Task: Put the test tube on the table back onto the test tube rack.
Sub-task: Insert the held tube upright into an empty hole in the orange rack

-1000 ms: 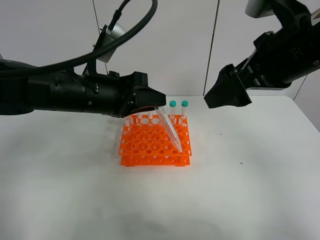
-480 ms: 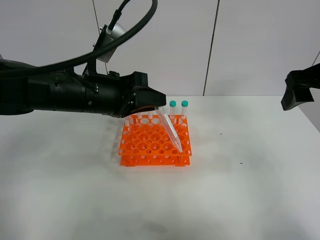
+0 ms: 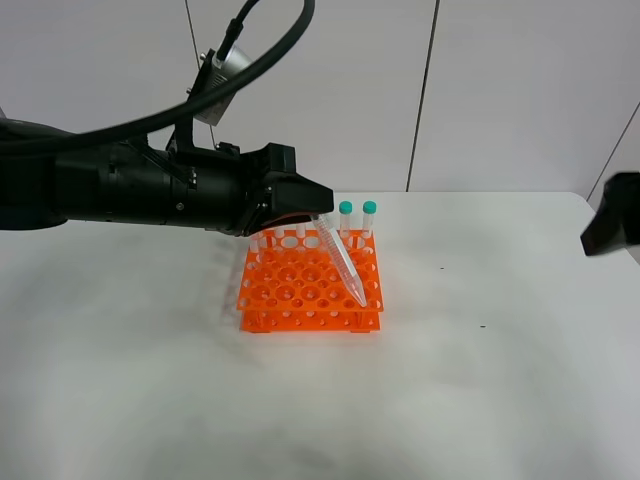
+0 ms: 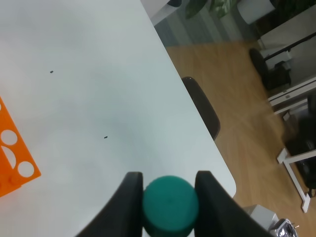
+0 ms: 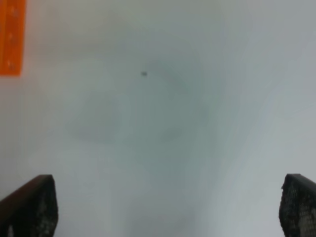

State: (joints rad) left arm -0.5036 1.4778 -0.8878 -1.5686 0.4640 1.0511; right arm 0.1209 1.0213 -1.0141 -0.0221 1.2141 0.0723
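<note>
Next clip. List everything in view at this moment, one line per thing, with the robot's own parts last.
test tube: one, clear with a teal cap, held tilted, tip down at the rack's front right holes.
test tube rack: one, orange, middle of the table.
racked tubes: several, two teal caps showing, upright side by side in the rack's back row.
table: one, white, under everything.
left gripper: black, shut on the test tube's cap end.
right gripper: black, open and empty, above bare table at the right edge.
</note>
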